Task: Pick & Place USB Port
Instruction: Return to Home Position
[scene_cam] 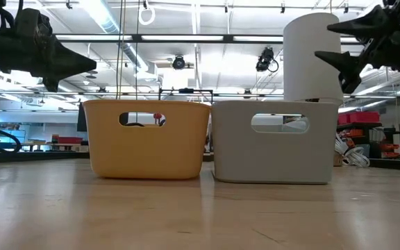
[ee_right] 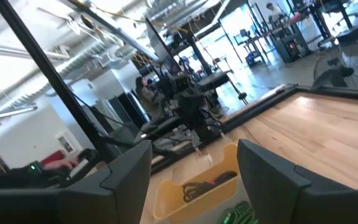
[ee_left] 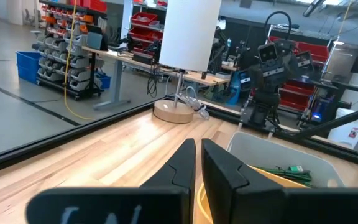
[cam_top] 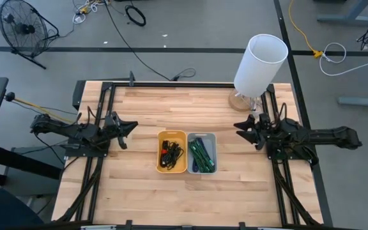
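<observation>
Two small bins stand side by side mid-table. The yellow bin [cam_top: 160, 153] holds dark cable-like pieces with a bit of red [cam_top: 171, 153]. The grey bin [cam_top: 213, 153] holds green pieces [cam_top: 200, 155]. Which of these is the USB port I cannot tell. My left gripper [cam_top: 131, 126] hovers left of the yellow bin, shut and empty, its fingers together in the left wrist view [ee_left: 197, 146]. My right gripper [cam_top: 240, 128] hovers right of the grey bin, open, with nothing between its fingers [ee_right: 194, 149]. Both point level toward the bins, above their rims [scene_cam: 82, 66] [scene_cam: 323, 42].
A tall white cylinder lamp [cam_top: 260, 61] on a round wooden base [ee_left: 173, 112] stands at the table's far right, close behind my right gripper. Bare wooden tabletop [cam_top: 171, 102] lies in front of and behind the bins. Black frame rails [cam_top: 101, 185] run along the table's sides.
</observation>
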Controlling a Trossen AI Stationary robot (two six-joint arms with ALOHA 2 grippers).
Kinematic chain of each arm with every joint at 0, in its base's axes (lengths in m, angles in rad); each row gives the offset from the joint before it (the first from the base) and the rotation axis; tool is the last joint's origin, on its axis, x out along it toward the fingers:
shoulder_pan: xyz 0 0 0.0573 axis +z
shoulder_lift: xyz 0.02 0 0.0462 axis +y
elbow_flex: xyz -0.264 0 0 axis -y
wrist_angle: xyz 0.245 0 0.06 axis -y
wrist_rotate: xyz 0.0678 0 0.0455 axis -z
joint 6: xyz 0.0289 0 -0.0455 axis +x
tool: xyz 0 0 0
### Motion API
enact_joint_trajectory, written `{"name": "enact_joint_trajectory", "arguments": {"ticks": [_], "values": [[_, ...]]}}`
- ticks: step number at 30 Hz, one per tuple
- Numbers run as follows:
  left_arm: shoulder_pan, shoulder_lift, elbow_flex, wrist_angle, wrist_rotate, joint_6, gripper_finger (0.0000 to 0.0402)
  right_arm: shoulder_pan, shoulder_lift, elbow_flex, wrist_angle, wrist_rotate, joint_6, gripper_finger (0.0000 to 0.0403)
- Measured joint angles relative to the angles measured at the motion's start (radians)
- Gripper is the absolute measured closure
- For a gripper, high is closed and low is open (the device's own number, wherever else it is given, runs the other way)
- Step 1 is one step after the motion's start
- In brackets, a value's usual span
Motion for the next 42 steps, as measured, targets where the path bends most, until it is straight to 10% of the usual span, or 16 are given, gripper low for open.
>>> {"name": "enact_joint_trajectory", "arguments": {"ticks": [12,42], "values": [[0.155,-0.002,0.0,0.0,0.065,0.0,0.0374,0.0,-0.231,0.0,-0.059,0.0,0.0,0.0166],[0.217,-0.043,-0.001,0.003,0.09,0.006,0.0374,-0.003,-0.213,0.001,-0.092,0.0,0.0,0.0166]]}}
